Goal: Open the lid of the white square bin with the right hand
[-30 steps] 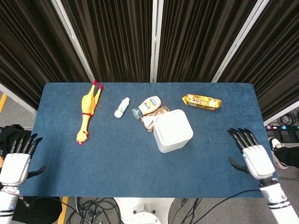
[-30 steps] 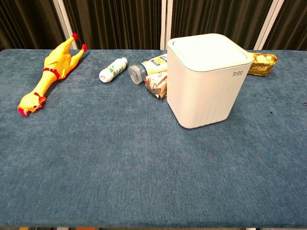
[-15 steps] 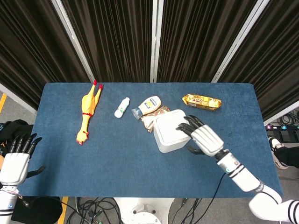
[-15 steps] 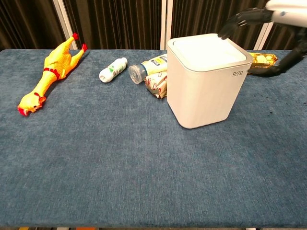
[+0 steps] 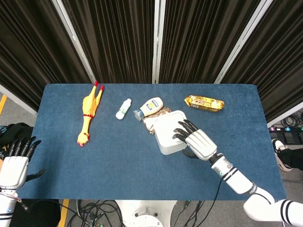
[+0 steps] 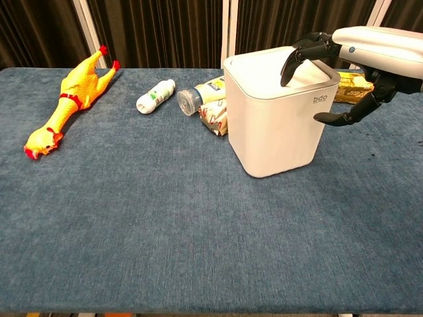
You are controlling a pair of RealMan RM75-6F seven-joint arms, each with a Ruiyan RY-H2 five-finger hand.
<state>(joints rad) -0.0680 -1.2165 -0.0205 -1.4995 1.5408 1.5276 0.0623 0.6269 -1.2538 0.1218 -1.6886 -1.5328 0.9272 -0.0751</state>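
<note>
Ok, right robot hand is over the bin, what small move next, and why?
Probably press the fingertips down on the lid: the right robot hand is already above the white bin, fingers curled onto its top, and the lid looks closed.

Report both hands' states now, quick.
Left hand: open, fingers apart, holding nothing, off the table's edge.
Right hand: open, fingertips resting on the lid of the white square plastic bin, gripping nothing.
</note>
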